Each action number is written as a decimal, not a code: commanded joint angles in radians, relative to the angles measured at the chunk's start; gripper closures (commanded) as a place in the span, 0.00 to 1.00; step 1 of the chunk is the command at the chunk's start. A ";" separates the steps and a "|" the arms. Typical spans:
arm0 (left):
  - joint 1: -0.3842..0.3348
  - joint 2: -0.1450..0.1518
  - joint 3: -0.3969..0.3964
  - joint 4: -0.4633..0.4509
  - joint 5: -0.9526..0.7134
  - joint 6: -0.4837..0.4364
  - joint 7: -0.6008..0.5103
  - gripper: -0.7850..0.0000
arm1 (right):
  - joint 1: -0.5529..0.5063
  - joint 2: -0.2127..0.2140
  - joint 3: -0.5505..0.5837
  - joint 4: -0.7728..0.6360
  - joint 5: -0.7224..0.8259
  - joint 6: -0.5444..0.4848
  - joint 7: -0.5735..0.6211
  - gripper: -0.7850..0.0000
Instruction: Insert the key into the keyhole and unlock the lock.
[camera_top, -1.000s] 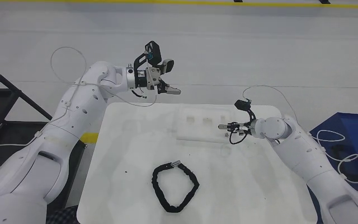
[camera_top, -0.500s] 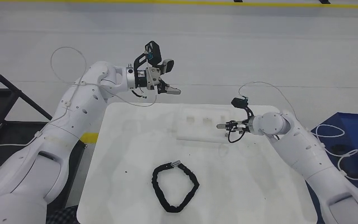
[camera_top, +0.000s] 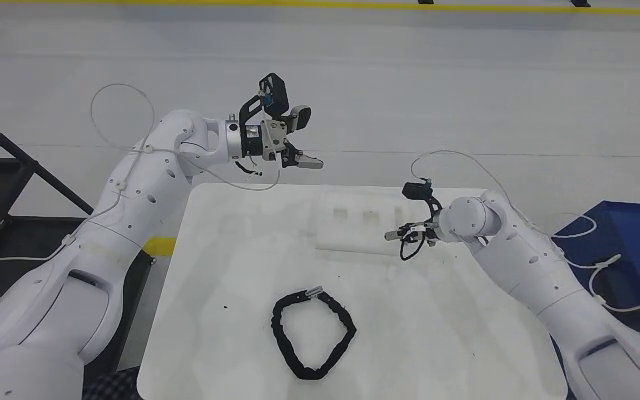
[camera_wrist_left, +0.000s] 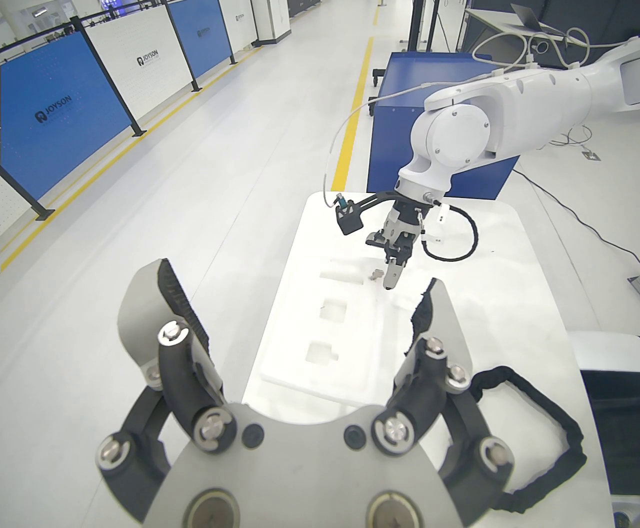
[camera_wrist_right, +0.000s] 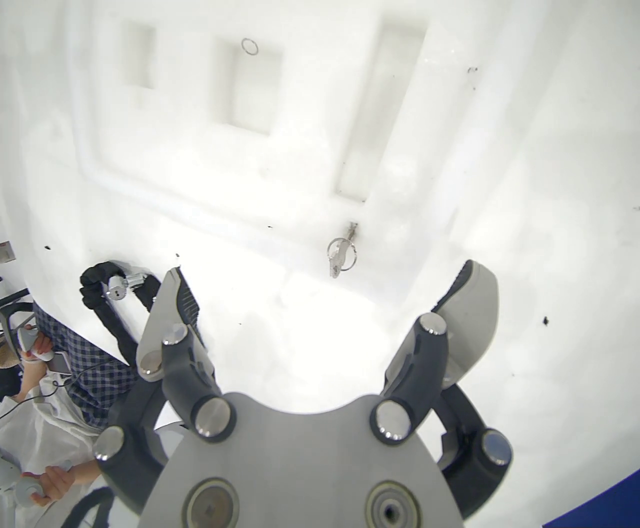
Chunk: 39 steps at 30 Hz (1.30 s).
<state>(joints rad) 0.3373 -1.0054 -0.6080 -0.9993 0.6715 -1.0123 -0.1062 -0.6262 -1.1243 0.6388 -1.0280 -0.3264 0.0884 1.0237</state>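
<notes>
Right pincer (camera_top: 393, 236) is spread wide just above the key (camera_wrist_right: 341, 256), which lies flat on the foam tray (camera_top: 345, 235), near-right corner. Thin thing, so the fingers (camera_wrist_right: 175, 300) may skid and flick it onto the worktop (camera_top: 230, 300). The lock (camera_top: 312, 335) lies nearer, mid-worktop

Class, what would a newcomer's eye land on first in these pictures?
The black chain lock, coiled in a loop on the near side of the white table, stands out most. Next comes the open right gripper, hovering close to a small key by the long recess of the foam tray.
</notes>
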 joint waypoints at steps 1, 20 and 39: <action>0.000 0.000 0.000 0.000 0.000 0.000 0.000 0.00 | 0.003 -0.004 -0.010 -0.003 -0.023 0.011 0.013 0.00; 0.000 0.000 0.000 0.000 0.000 0.000 0.000 0.00 | 0.006 -0.038 -0.043 -0.012 -0.152 0.088 0.022 0.58; 0.000 0.000 0.000 0.000 0.000 0.000 0.000 0.00 | -0.011 -0.061 -0.021 0.005 -0.189 0.109 0.010 0.96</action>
<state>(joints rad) 0.3373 -1.0053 -0.6080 -0.9993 0.6715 -1.0123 -0.1062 -0.6359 -1.1850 0.6152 -1.0274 -0.5162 0.1983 1.0366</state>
